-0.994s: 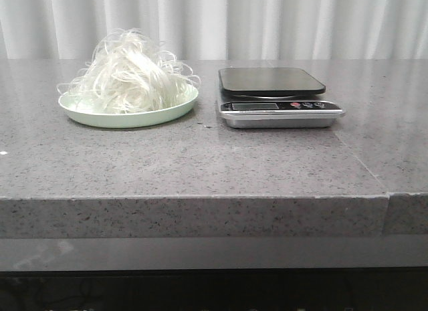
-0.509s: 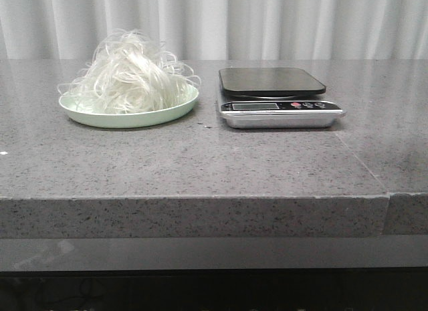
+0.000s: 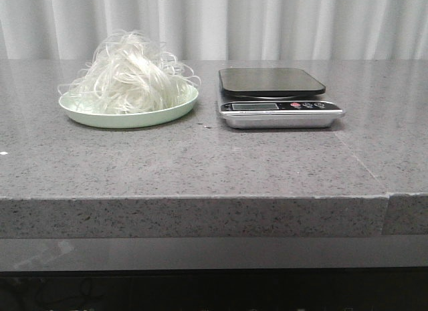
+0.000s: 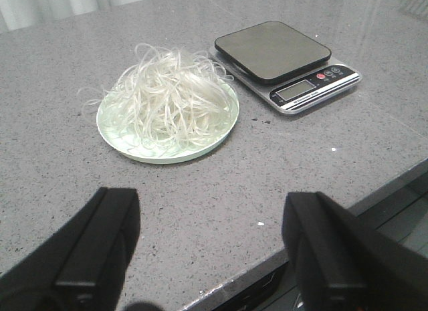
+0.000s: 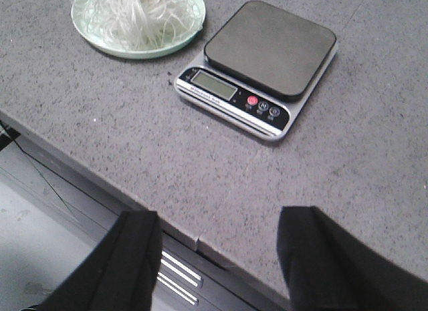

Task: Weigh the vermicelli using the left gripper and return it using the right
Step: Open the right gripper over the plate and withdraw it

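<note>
The vermicelli is a fluffy white mound on a pale mint-green plate at the table's back left. It also shows in the left wrist view and partly in the right wrist view. A kitchen scale with a black top stands to the plate's right. My left gripper is open and empty above the table's front edge, short of the plate. My right gripper is open and empty over the front edge, short of the scale. Neither gripper shows in the front view.
The grey speckled table has a seam near its front right corner. White curtains hang behind. Below the front edge are a plain grey strip and a dark space.
</note>
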`<action>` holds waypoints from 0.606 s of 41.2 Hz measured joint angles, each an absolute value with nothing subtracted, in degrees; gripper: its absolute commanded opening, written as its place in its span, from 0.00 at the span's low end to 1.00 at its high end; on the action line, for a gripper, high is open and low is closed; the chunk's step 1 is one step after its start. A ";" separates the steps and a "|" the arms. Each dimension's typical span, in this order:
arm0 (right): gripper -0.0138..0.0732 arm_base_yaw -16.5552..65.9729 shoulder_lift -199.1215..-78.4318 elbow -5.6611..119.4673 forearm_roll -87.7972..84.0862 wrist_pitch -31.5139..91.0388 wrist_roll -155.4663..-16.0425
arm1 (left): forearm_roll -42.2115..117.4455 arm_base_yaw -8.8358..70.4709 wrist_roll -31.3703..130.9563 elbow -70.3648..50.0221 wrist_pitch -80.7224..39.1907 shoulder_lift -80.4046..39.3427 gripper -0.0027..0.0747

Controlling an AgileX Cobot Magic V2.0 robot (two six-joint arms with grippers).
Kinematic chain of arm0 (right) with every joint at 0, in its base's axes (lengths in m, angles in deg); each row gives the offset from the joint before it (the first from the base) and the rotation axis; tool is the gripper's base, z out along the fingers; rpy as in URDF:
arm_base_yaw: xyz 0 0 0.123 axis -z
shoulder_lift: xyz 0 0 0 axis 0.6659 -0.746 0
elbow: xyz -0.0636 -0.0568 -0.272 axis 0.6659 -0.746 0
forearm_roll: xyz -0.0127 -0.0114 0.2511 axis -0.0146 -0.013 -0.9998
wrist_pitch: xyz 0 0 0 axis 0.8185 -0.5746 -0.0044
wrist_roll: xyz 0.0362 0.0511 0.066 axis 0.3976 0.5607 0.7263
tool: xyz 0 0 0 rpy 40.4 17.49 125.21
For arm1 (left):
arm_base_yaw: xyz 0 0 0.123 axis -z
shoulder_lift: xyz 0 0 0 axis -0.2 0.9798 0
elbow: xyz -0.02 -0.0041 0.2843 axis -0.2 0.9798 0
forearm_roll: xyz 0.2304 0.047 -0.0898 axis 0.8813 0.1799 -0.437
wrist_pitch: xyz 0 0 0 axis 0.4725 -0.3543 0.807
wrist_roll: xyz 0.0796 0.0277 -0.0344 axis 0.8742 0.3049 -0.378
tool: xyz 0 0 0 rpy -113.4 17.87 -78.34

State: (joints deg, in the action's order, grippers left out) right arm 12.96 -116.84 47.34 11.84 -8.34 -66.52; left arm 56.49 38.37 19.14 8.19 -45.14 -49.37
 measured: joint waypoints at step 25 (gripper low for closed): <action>0.34 12.96 -112.44 44.84 11.84 -9.77 -66.27 | 56.49 38.37 19.14 8.19 -45.14 -49.37 0.22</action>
